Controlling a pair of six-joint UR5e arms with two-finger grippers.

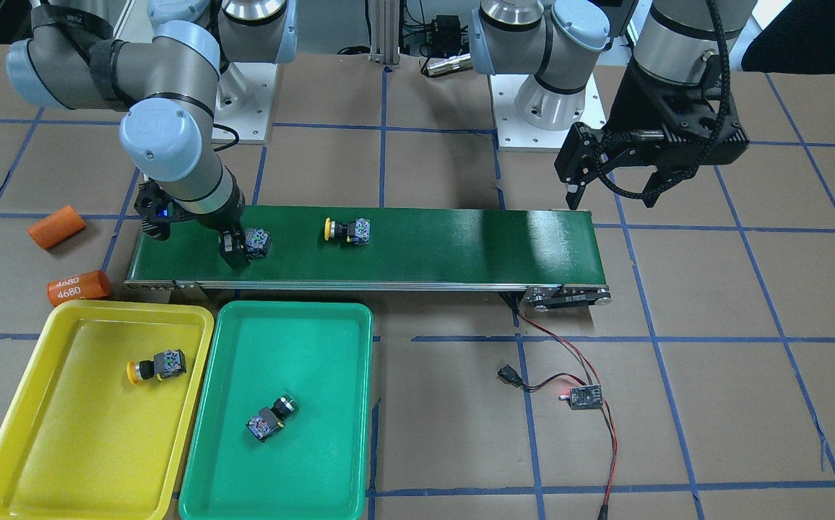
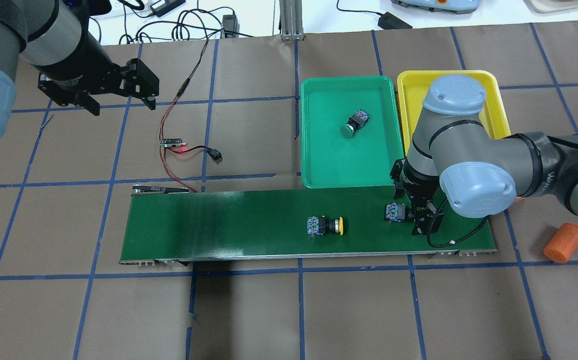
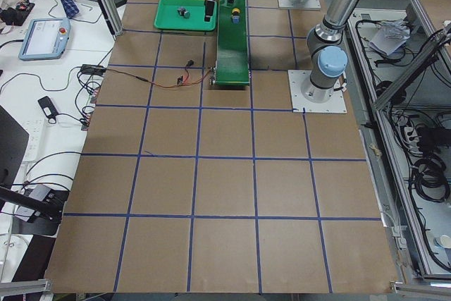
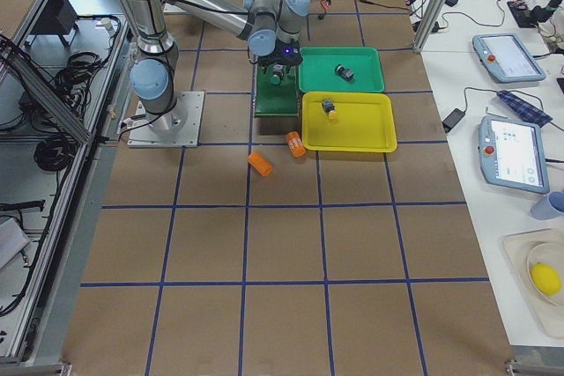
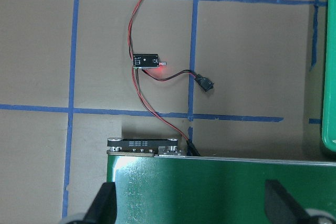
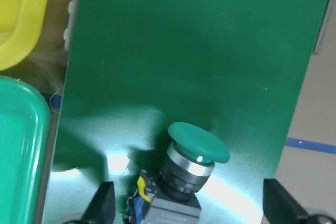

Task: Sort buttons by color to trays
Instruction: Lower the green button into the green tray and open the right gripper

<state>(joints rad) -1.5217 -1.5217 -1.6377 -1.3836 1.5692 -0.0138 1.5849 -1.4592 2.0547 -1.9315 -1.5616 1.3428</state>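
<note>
On the tabletop (image 2: 249, 310) you had the conveyor belt (image 2: 249, 225) lying lengthwise. The yellow tray (image 1: 85, 433) and green tray (image 2: 319, 165) sat side by side along its edge away from the robot, at the robot's right end. The left gripper (image 1: 612, 196) hung released and empty over the belt's opposite end, well apart from every button, so the right arm was the nearer one. The right gripper (image 2: 422, 227) stood over the tray end of the belt, fingers spread and grasping nothing. Directly beneath it the green button (image 6: 198, 149) lay on its side, long axis roughly along the belt. Its blocky body was between the fingers, nearer one than the other and touching neither. You would judge a closure across the belt's width, square to that axis, as the next requirement. The yellow button (image 2: 326, 226) lay mid-belt, apart. One yellow-capped button (image 1: 159, 366) and one green-capped button (image 2: 354, 124) lay in their matching trays.
</note>
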